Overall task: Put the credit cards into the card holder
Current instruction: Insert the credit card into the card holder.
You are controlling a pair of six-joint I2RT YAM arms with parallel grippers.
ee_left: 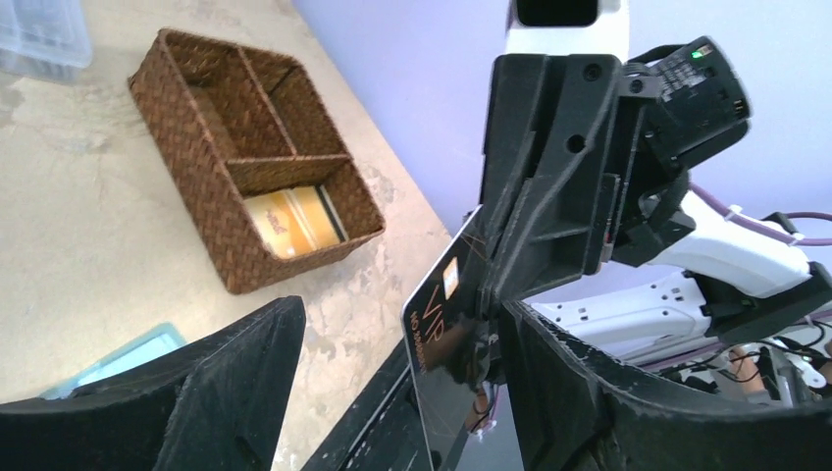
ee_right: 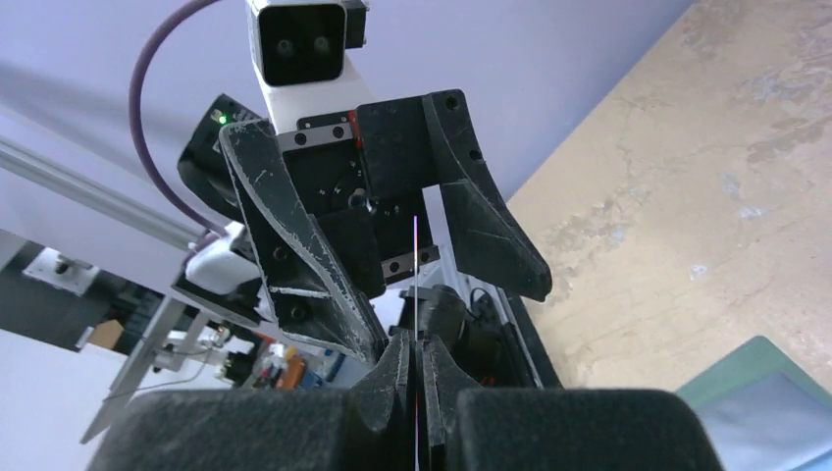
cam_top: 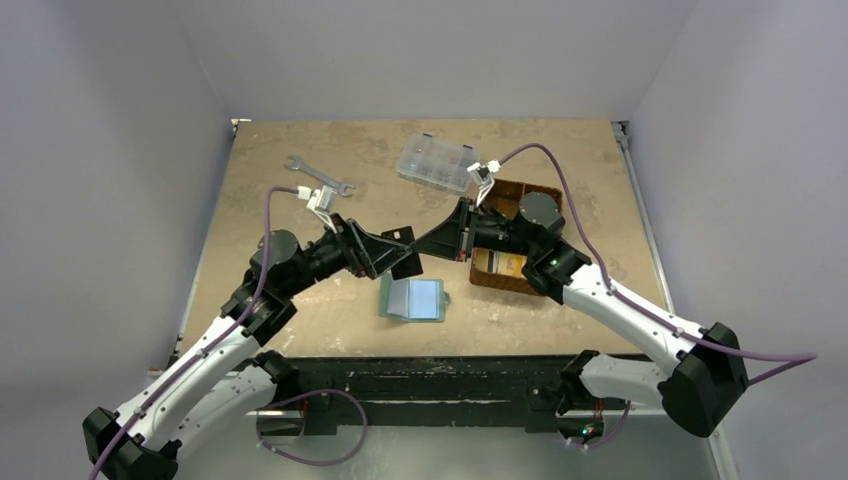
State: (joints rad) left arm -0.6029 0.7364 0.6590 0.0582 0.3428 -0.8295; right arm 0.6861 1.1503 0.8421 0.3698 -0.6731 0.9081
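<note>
Credit card [ee_left: 442,329] print, left-wrist only

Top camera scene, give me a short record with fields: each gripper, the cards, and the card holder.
right gripper: shut on a dark card, held above the table
left gripper: open, straddling that card
card holder: lying open on the table, below the two grippers
orange-gold card: in one compartment of the woven basket
other items: clear plastic box and wrench at the far side
</note>
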